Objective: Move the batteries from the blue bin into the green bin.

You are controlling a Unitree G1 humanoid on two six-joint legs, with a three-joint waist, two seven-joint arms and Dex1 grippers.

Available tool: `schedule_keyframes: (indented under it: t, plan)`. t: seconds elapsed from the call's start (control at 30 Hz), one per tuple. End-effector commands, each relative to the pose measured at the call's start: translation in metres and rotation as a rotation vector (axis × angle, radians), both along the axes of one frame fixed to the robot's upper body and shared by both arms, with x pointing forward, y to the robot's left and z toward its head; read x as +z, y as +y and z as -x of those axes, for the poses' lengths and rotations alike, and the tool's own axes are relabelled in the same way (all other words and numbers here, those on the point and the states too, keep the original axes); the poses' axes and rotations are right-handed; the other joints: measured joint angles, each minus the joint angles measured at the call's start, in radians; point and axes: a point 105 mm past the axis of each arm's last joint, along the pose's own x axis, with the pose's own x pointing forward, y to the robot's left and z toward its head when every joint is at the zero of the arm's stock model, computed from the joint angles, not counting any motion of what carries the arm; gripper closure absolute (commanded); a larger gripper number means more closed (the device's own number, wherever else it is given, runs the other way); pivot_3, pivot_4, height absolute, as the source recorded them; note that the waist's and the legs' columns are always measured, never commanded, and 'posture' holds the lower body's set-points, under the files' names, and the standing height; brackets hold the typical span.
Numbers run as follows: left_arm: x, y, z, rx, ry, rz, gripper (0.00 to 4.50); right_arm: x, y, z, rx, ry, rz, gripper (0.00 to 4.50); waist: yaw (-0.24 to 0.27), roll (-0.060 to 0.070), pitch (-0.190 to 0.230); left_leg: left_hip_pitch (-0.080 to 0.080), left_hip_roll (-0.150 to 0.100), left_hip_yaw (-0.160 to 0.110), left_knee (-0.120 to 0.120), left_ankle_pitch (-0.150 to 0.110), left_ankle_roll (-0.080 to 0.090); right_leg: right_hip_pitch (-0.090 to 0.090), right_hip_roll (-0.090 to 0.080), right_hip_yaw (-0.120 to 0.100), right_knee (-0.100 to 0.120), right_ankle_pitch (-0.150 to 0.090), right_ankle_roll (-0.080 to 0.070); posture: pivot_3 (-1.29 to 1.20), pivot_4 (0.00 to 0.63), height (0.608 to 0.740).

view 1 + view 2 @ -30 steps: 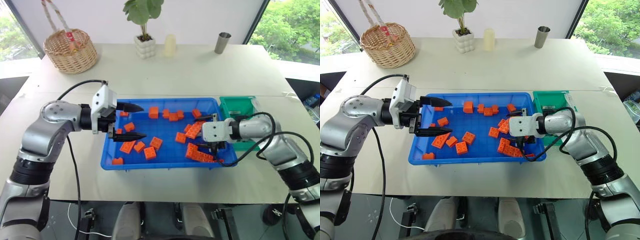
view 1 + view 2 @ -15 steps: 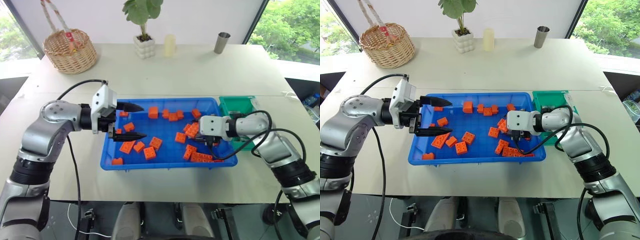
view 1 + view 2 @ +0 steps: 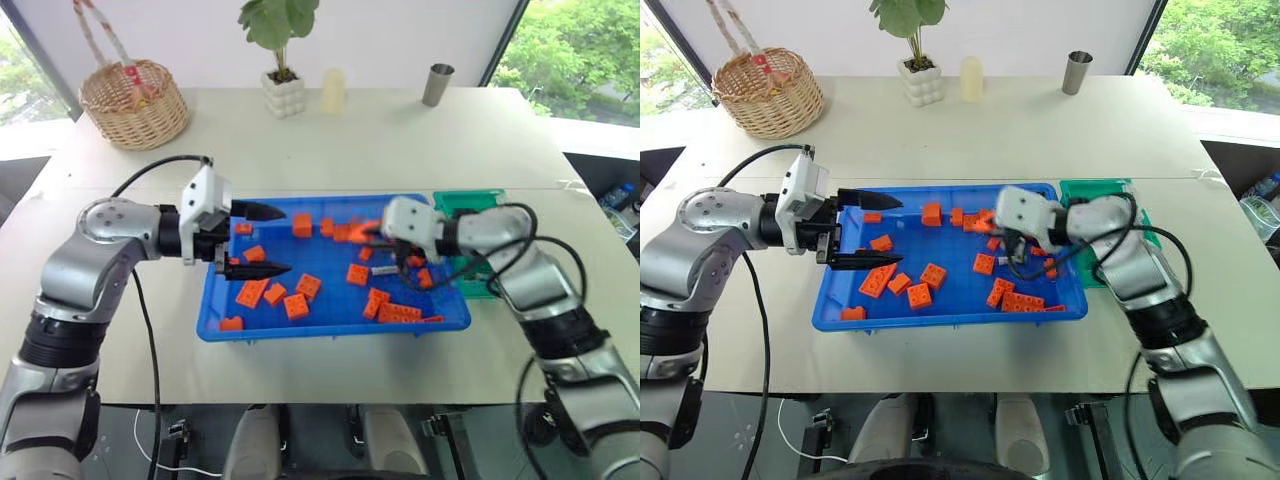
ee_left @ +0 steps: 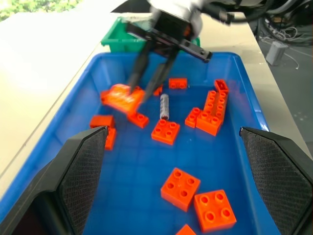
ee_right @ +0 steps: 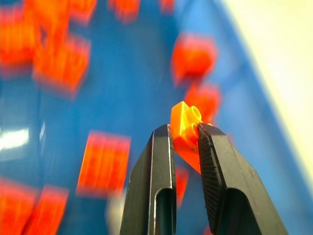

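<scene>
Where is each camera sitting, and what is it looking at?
Left eye, right eye: on the head, looking down at the blue bin, both arms showing.
Left wrist: along the open left gripper at a battery.
Right wrist: along the right gripper, pinching an orange brick.
Shared: left wrist view also shows the right gripper with that brick.

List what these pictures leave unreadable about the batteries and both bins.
1. Green bin contents: head views, the right arm crosses it.
2. Battery count: left wrist view gives one; orange bricks may cover more.
3. Blue bin floor: right wrist view, blurred beyond the right tool.
</scene>
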Motion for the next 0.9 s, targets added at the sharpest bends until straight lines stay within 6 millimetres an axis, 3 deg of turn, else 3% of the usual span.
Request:
schedule_keyframes:
  t: [0.03,0.1,0.2,0.33,0.37,0.5,0.63,0.8,0.9]
  plan:
    - [0.01,-0.003,0.0,-0.017,-0.048,0.009,0.0,0.01,0.04,0.006,0.069,-0.021,-0.061,4.35,0.002,0.0,0.0,0.0,0.0,0.0,0.0,0.0,0.0,0.0,0.0,0.0,0.0,0.0,0.0,0.0,0.15,0.736]
    - [0.01,-0.003,0.0,-0.017,-0.049,0.01,0.0,0.008,0.053,0.01,0.102,-0.004,-0.067,4.35,0.006,0.0,0.0,-0.001,0.0,0.0,-0.001,0.0,0.0,0.0,0.0,0.0,0.0,0.0,0.0,0.0,0.15,0.736]
    - [0.009,-0.002,0.001,-0.014,-0.051,0.007,0.0,0.006,0.067,0.017,0.142,0.048,-0.076,2.85,0.008,0.0,0.0,-0.002,-0.001,0.0,-0.001,0.0,0.0,0.0,-0.002,0.0,-0.001,0.0,0.0,0.0,0.15,0.736]
    - [0.009,-0.001,0.001,-0.007,-0.052,0.007,0.0,0.012,0.056,0.023,0.141,0.116,-0.059,0.64,0.007,0.0,0.0,-0.002,-0.001,0.0,0.0,0.0,0.0,0.0,-0.003,0.0,-0.001,0.0,0.0,0.0,0.15,0.736]
    - [0.008,-0.001,0.002,-0.005,-0.051,0.008,0.0,0.014,0.046,0.023,0.142,0.115,-0.023,0.23,0.006,0.0,0.0,-0.002,-0.001,0.0,0.0,0.0,0.0,0.0,-0.003,0.0,-0.001,0.0,0.0,0.0,0.15,0.736]
    - [0.006,0.0,0.003,-0.001,-0.043,0.007,0.0,0.016,-0.007,0.027,0.125,0.257,0.089,0.23,0.008,0.0,0.0,-0.002,-0.001,0.0,0.0,0.0,0.0,0.0,-0.002,-0.001,-0.002,0.0,0.0,0.0,0.15,0.736]
    - [0.005,0.0,0.004,-0.004,-0.041,0.007,0.0,0.009,-0.045,0.029,0.103,0.324,0.188,0.23,0.003,0.0,0.0,-0.002,-0.001,0.0,-0.001,0.0,0.0,0.0,-0.002,-0.001,-0.002,0.0,0.0,0.0,0.15,0.736]
    - [0.004,-0.001,0.007,-0.022,-0.036,-0.006,0.0,-0.014,-0.069,0.023,0.065,0.386,0.236,0.23,0.0,0.0,0.0,0.0,0.0,0.0,-0.002,0.0,0.0,-0.001,0.0,0.0,-0.002,0.0,0.0,0.0,0.15,0.736]
    - [0.006,-0.001,0.007,-0.023,-0.036,-0.005,0.0,-0.025,-0.07,0.016,0.034,0.419,0.206,0.23,0.002,0.0,0.0,0.0,0.0,0.001,-0.002,0.0,0.0,-0.001,0.0,0.0,-0.002,0.0,0.0,0.0,0.15,0.736]
